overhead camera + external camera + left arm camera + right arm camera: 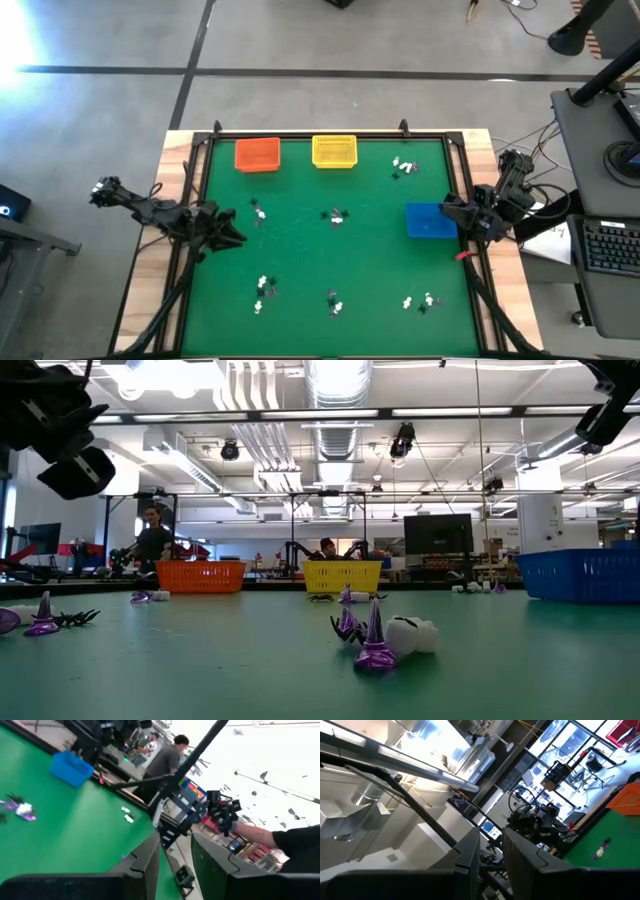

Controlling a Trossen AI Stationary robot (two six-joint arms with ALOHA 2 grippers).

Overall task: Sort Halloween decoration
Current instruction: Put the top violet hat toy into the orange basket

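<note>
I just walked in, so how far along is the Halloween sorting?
Nothing looks done: trinkets lie scattered across the green mat. Nothing in hand: the left gripper and right gripper wait at the mat's sides with nothing between their fingers. All sorting remains.

3 baskets (1 orange (pixel 257 154), 1 yellow (pixel 334 151), 1 blue (pixel 430 221)), 2 arms

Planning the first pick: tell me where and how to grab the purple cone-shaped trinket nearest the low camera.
Grip the small purple cone-shaped trinket at mid-height, above its flared base. It stands upright with its tip up, so come straight down from above; a white trinket sits close beside it, so set the fingers clear of that.
</note>
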